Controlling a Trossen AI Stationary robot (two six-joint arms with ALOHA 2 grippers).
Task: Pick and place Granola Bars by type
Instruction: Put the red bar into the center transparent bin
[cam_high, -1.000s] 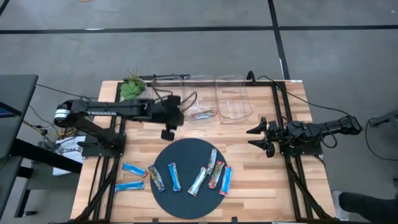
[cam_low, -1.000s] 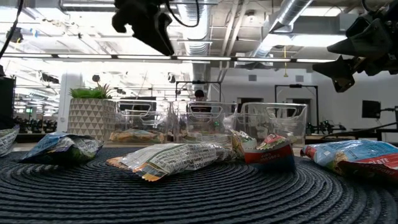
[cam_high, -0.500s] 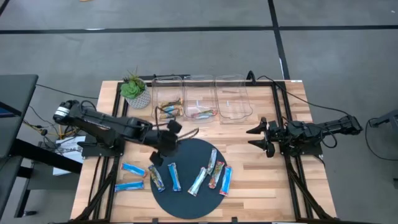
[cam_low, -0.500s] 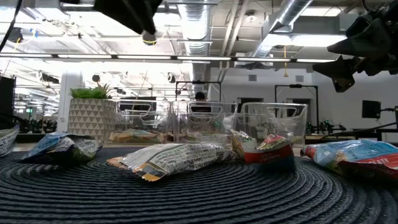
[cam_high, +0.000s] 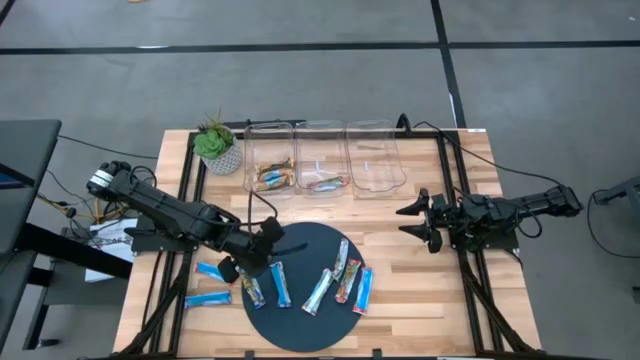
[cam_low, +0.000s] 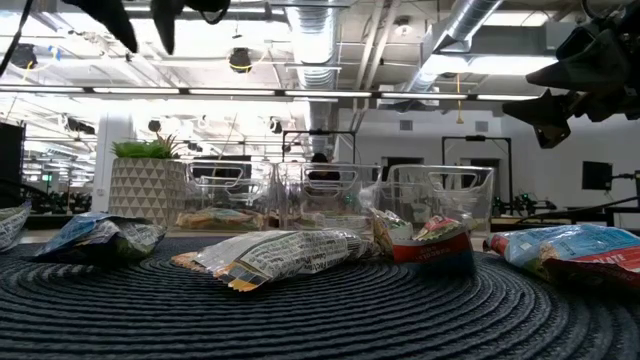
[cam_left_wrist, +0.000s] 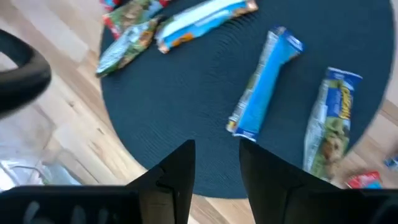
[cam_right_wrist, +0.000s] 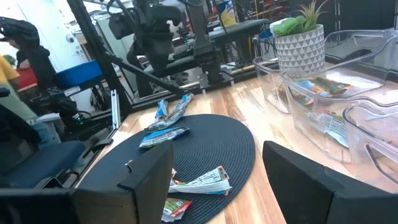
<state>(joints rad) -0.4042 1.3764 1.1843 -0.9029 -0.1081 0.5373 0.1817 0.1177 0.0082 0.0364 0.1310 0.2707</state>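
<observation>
- Hovering above the far-left rim of the round dark mat (cam_high: 300, 248): left gripper (cam_high: 243, 266), pointed down at the counter (cam_high: 410, 285).
- Left jaws parted by a narrow gap, nothing between them; a bright blue bar (cam_left_wrist: 264, 84) on the mat just beyond the fingertips in the wrist view.
- Parked over the right side of the counter, well apart from the mat: right gripper (cam_high: 403, 221), jaws spread wide and empty.
- Granola Bars (cam_high: 320, 291) lying loose in three places: on the mat, on bare wood, and in the bins.
- On the mat, left part: one multicoloured bar (cam_high: 252, 289) at the rim and the bright blue bar beside it.
- On the mat, right part: a tight cluster of four, silvery, multicoloured and blue, some touching or overlapping.
- On bare wood, left of the mat: two blue bars (cam_high: 214, 272), one nearer the front edge than the other, close by the left gripper.
- At the far edge, side by side: three clear bins (cam_high: 372, 130).
- In the left bin: multicoloured bars (cam_high: 271, 177).
- In the middle bin: a silvery bar (cam_high: 326, 183).
- Standing left of the bins: a potted plant (cam_high: 213, 143).
</observation>
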